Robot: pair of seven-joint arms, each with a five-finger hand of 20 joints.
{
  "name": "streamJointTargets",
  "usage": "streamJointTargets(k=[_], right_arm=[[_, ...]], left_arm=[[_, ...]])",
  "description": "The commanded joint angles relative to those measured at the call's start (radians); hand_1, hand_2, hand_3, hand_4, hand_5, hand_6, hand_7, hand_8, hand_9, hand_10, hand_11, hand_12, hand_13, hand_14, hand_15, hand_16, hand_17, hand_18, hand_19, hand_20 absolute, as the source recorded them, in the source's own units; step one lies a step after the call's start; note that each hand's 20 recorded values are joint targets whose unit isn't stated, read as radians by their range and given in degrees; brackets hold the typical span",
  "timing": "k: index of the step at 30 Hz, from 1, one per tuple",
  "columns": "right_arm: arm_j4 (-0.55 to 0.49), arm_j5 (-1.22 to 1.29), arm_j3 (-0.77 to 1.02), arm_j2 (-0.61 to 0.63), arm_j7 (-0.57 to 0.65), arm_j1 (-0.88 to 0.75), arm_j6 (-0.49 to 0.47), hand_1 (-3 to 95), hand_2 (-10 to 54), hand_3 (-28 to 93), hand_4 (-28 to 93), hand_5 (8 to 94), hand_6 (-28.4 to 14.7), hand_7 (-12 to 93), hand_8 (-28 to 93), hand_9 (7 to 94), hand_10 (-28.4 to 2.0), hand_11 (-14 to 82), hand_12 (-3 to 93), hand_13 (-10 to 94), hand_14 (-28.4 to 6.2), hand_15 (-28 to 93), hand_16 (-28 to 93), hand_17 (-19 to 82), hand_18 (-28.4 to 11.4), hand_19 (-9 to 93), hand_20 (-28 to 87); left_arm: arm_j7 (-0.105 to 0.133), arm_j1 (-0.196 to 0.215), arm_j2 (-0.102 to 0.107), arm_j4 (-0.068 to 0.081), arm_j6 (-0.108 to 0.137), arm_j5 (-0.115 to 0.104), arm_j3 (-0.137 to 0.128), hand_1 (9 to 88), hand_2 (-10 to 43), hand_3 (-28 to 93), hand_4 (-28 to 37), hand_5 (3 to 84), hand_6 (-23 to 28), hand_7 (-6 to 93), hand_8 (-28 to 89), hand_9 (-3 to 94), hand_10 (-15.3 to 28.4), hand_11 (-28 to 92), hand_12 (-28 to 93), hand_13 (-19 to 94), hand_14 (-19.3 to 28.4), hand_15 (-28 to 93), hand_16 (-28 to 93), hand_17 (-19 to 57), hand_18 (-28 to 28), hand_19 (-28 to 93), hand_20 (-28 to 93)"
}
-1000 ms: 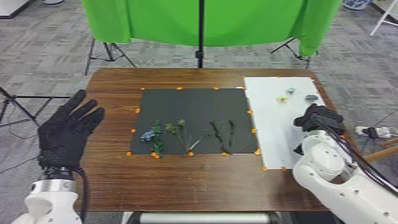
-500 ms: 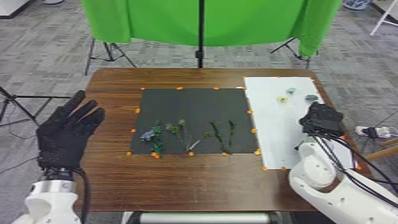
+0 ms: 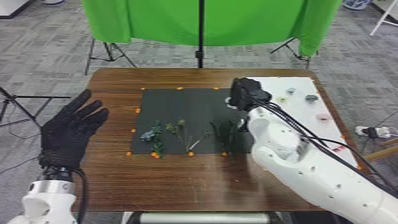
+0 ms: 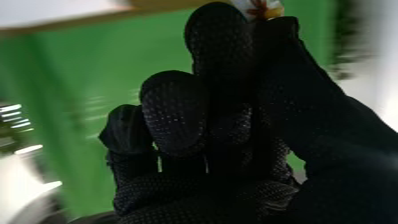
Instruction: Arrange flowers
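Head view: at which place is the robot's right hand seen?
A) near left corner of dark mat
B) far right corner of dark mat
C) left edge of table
B: the right hand covers the dark mat's far right corner, where the white sheet borders it.
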Motion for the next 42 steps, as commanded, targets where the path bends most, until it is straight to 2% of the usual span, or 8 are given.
streamJointTargets(k=[1, 11, 13, 17, 22, 31, 36, 42], right_arm=[[0.166, -0.085, -0.072, -0.366, -0.132, 0.109, -0.066, 53.1, -9.5, 72, -28, 87.8, 2.6, 14, 2, 89.6, -7.4, 28.4, 31.9, 71, -8.4, 77, 19, 31, -21.8, 93, 58], [0.302, -0.022, -0.393, -0.421, -0.007, 0.349, 0.006, 51.6, -9.5, 71, -28, 86.1, 4.1, 14, 0, 87.6, -8.2, 34.5, 28.4, 71, -8.5, 78, 18, 30, -21.7, 93, 57], [0.308, 0.01, -0.459, -0.421, 0.038, 0.397, 0.025, 51.5, -9.5, 71, -28, 86.0, 4.2, 14, 0, 87.4, -8.4, 35.3, 27.8, 71, -8.6, 78, 18, 30, -21.6, 93, 57], [0.319, 0.04, -0.56, -0.417, 0.099, 0.459, 0.088, 51.5, -9.5, 70, -28, 85.9, 4.7, 14, 0, 86.5, -8.7, 39.6, 25.1, 71, -8.7, 78, 18, 30, -21.8, 93, 56], [0.33, 0.031, -0.547, -0.43, 0.101, 0.447, 0.035, 50.9, -9.5, 68, -28, 85.5, 4.7, 14, 0, 85.7, -8.8, 42.8, 23.0, 71, -8.8, 78, 18, 30, -21.9, 93, 56], [0.345, 0.078, -0.641, -0.457, 0.172, 0.511, 0.038, 56.3, -9.5, 51, -28, 80.1, 5.6, 13, -2, 82.1, -8.8, 47.3, 20.9, 69, -8.4, 80, 18, 28, -21.3, 93, 56], [0.348, 0.021, -0.538, -0.462, 0.14, 0.44, -0.036, 59.1, -9.3, 37, -28, 69.5, 5.9, 14, -6, 78.8, -9.4, 48.8, 20.4, 66, -8.6, 81, 17, 27, -20.9, 93, 56], [0.344, -0.022, -0.47, -0.465, 0.107, 0.388, -0.081, 57.9, -9.5, 34, -28, 65.5, 6.2, 14, -13, 77.9, -9.8, 49.2, 20.2, 65, -8.8, 82, 17, 27, -20.9, 93, 56]], left_arm=[[-0.018, -0.021, 0.03, -0.012, -0.015, 0.017, -0.007, 24.0, 5.6, 81, -23.5, 39.9, 10.4, 11.8, -9, 35.3, 20.3, 25, 11, 26, 28.1, 53, -9, -7.7, 26.9, 56, 22], [-0.064, -0.175, 0.073, 0.029, -0.052, 0.034, 0.038, 24.0, 5.6, 80, -23.3, 40.0, 10.6, 11.7, -9, 35.3, 20.4, 25, 11, 26, 28.2, 53, -9, -7.6, 27.0, 56, 22], [-0.058, -0.194, 0.086, 0.035, -0.054, 0.034, 0.046, 24.0, 5.6, 80, -23.3, 40.1, 10.5, 11.6, -9, 35.3, 20.4, 25, 11, 26, 28.2, 53, -9, -7.6, 27.0, 56, 22], [-0.07, -0.227, 0.083, 0.044, -0.067, 0.038, 0.066, 24.1, 5.6, 80, -23.3, 40.1, 10.6, 11.7, -9, 35.4, 20.4, 25, 11, 26, 28.1, 53, -9, -7.6, 27.0, 56, 22], [-0.068, -0.256, 0.078, 0.058, -0.075, 0.037, 0.088, 24.1, 5.7, 80, -23.3, 40.2, 10.6, 11.8, -9, 35.4, 20.4, 25, 11, 26, 28.1, 53, -9, -7.6, 27.0, 56, 22], [-0.033, -0.228, 0.098, 0.055, -0.069, 0.026, 0.092, 24.0, 5.6, 80, -23.2, 40.2, 10.7, 11.7, -9, 35.5, 20.6, 25, 11, 26, 28.2, 53, -9, -7.6, 27.0, 56, 21], [-0.057, -0.237, 0.084, 0.058, -0.069, 0.031, 0.086, 24.1, 5.7, 80, -23.3, 40.3, 10.8, 11.7, -9, 35.5, 20.6, 25, 11, 26, 28.2, 53, -9, -7.6, 27.0, 56, 21], [-0.078, -0.238, 0.069, 0.061, -0.075, 0.035, 0.086, 24.1, 5.7, 80, -23.1, 40.5, 10.8, 11.8, -9, 35.5, 20.6, 25, 11, 27, 28.2, 53, -9, -7.6, 27.0, 56, 21]])
